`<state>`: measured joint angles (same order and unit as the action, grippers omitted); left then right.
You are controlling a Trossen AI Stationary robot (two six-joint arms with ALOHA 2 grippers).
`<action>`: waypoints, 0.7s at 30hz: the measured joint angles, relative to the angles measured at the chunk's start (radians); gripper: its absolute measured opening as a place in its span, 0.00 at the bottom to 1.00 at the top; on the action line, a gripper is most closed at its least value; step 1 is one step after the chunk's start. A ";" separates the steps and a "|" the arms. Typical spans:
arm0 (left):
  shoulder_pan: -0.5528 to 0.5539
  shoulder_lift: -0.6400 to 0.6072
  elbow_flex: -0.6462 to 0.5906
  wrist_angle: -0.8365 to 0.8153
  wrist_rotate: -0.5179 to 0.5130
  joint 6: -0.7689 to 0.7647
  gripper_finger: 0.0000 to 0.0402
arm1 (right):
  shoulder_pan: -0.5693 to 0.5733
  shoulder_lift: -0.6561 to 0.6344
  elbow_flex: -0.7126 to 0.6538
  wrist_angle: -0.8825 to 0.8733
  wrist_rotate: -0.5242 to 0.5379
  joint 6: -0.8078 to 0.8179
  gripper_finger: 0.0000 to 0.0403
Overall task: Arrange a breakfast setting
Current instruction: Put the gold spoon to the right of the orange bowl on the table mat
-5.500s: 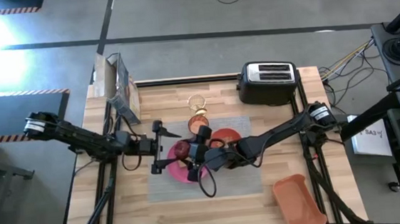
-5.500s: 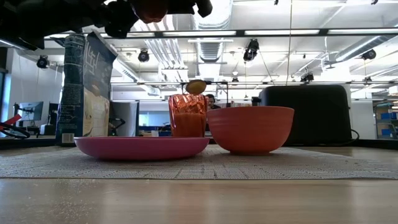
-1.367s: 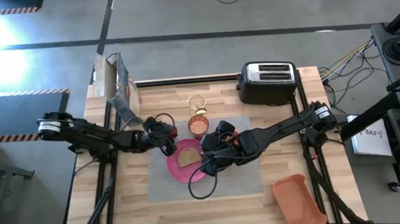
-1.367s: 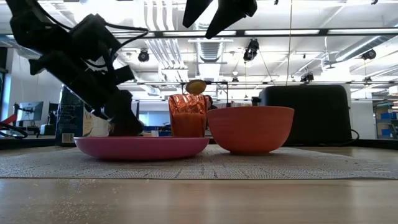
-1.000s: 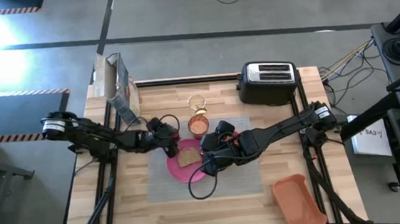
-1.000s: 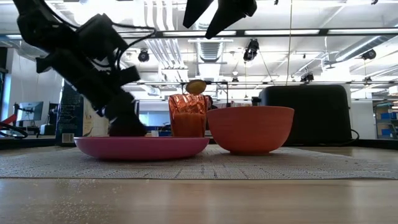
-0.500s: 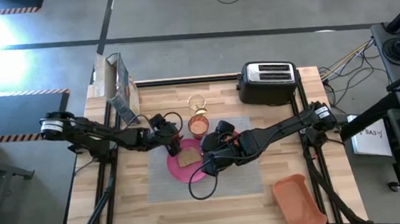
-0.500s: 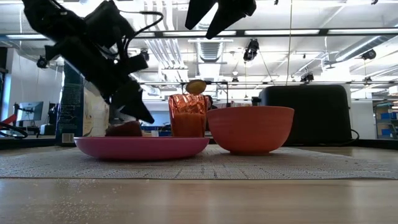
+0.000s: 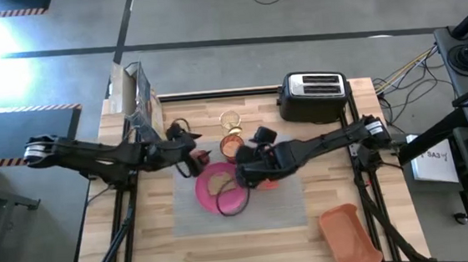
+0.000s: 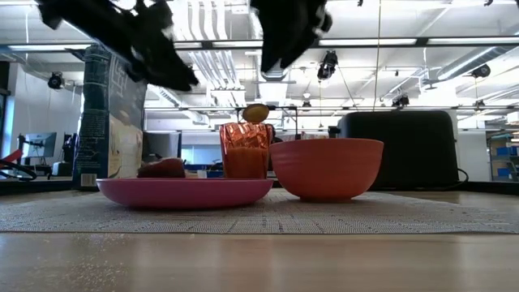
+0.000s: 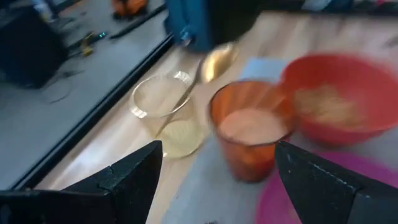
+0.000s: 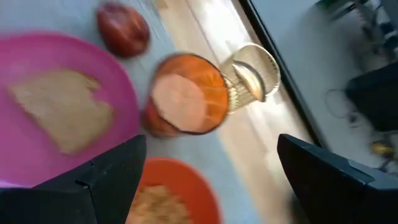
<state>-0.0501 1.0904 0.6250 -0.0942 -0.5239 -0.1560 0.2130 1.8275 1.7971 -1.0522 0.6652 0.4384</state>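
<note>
High view: straight down over the whole desk (image 9: 184,244). Low view: desk height, level, facing the room. Both wrist views: close, angled down. All four share the orange cup (image 9: 232,146) (image 10: 245,151) (image 11: 252,127) (image 12: 184,101).

Colours noted on setting
Pink plate (image 9: 221,190), orange bowl (image 10: 327,168), orange cup (image 12: 184,101), red apple (image 12: 123,28), grey woven placemat (image 9: 261,204), gold spoon (image 11: 213,63).

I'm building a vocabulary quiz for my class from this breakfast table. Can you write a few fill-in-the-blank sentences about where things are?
1. The slice of toast lies on the round pink ____.
2. The gold spoon stands in the clear ____.
3. The red apple rests off the dish, on the grey woven rectangular ____.
Missing words: plate; glass; placemat.
</note>
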 joint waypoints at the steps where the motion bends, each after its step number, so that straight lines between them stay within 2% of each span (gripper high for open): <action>1: -0.008 -0.033 -0.006 0.001 0.020 -0.004 0.73 | -0.015 0.002 -0.008 0.001 0.000 -0.035 0.87; 5: -0.044 -0.141 -0.021 0.003 0.091 -0.010 0.73 | -0.073 0.015 -0.039 0.015 0.012 -0.184 0.87; 12: -0.107 -0.242 -0.033 0.041 0.105 0.071 0.73 | -0.110 0.017 -0.048 0.023 0.178 -0.379 0.85; 14: -0.110 -0.250 -0.043 0.050 0.158 0.094 0.73 | -0.115 0.017 -0.049 0.029 0.192 -0.410 0.83; 17: -0.111 -0.243 -0.077 0.071 0.307 0.085 0.73 | -0.122 0.017 -0.075 0.084 0.192 -0.437 0.81; 21: -0.110 -0.240 -0.094 0.101 0.352 0.043 0.73 | -0.120 0.017 -0.123 0.182 0.183 -0.484 0.81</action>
<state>-0.1603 0.8500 0.5312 0.0068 -0.1723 -0.1131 0.0926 1.8442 1.6738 -0.8698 0.8477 -0.0454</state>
